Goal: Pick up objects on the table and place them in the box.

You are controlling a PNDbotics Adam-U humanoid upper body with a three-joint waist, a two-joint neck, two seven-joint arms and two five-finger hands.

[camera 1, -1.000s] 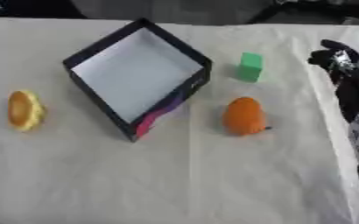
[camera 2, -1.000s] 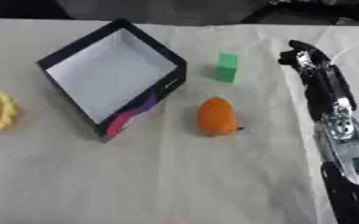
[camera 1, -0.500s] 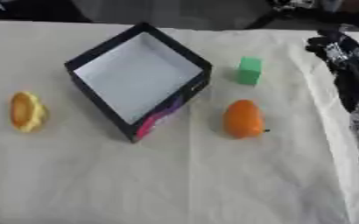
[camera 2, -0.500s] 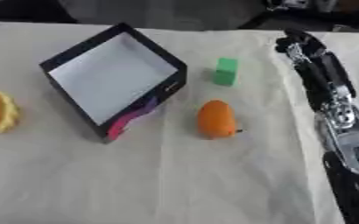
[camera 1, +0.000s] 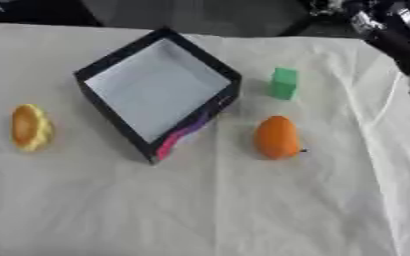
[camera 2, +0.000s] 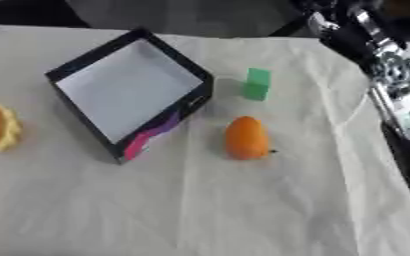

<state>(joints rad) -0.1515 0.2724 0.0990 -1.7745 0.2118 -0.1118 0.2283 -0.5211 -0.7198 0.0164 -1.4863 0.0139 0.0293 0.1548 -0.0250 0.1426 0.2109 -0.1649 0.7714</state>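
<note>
Right arm (camera 2: 379,55) has drawn back toward 1 o'clock; its hand is at the top edge of view, fingers' state unknown. Box (camera 1: 160,90) sits empty; green block (camera 1: 284,83), orange fruit (camera 1: 277,137), yellow item (camera 1: 30,127) lie unpicked.

Right arm (camera 2: 392,80) along the right edge, reaching far, hand at the top edge of view

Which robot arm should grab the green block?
Probably the right. Its arm runs along the table's right side, the same side as the green block. No left arm shows at all. The box is empty.
</note>
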